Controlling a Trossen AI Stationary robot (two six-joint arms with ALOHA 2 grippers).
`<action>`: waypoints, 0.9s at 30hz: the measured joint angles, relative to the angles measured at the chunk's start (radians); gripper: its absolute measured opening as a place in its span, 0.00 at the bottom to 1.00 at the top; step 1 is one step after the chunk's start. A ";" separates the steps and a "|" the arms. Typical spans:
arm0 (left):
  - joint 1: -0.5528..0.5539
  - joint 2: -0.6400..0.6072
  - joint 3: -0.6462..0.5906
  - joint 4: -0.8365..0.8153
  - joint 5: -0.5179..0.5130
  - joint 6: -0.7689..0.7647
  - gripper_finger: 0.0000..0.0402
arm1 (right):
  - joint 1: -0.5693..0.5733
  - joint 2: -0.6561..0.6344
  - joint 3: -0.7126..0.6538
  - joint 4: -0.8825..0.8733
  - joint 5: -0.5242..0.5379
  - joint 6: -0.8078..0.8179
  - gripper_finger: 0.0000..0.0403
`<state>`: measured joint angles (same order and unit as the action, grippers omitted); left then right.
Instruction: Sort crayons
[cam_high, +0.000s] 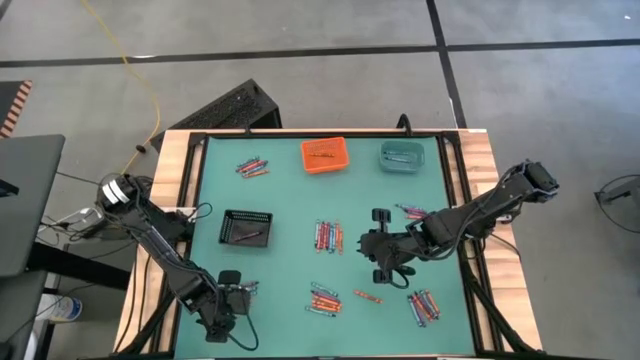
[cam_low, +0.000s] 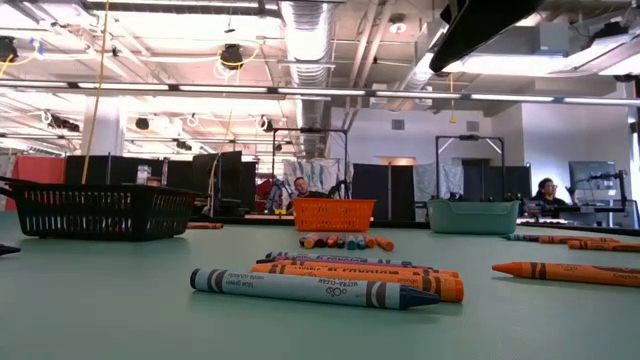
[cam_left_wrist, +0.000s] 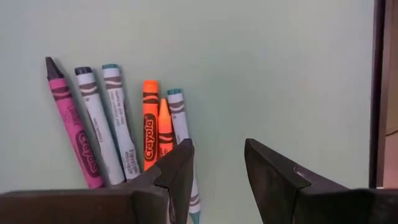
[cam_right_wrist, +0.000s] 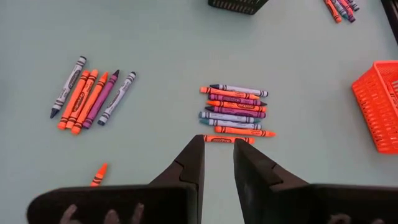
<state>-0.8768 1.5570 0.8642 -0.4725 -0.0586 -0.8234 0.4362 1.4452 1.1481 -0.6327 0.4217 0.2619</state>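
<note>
We see small paper-wrapped wax crayons (cam_high: 327, 236) lying in loose clusters across the green table mat (cam_high: 290, 200). Our right gripper (cam_high: 379, 245) hovers beside the central cluster, fingers slightly parted, empty. Our left gripper (cam_high: 243, 292) sits near the front-left edge, open, holding nothing.

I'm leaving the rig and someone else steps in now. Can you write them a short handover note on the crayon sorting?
Left gripper: open, empty, low at the mat's near-left corner.
Right gripper: open, empty, hovering mid-mat, right of the central crayon pile.
Crayons: more piles sit near the front, front-right, back-left, plus a lone orange crayon.
Done: a few crayons lie in the orange bin, teal bin and black bin.
Left: most crayons are still unsorted on the mat.
</note>
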 joint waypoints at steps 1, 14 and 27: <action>0.000 0.000 0.000 -0.001 -0.003 0.000 0.33 | 0.000 0.000 0.000 0.000 0.000 0.000 0.20; 0.001 -0.001 -0.036 0.024 -0.031 -0.002 0.17 | 0.000 0.000 0.000 0.000 0.000 0.000 0.20; 0.002 -0.001 -0.036 0.023 -0.063 0.001 0.14 | 0.000 0.000 0.000 0.000 0.000 0.000 0.20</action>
<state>-0.8753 1.5558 0.8284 -0.4492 -0.1219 -0.8223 0.4362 1.4452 1.1481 -0.6327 0.4216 0.2619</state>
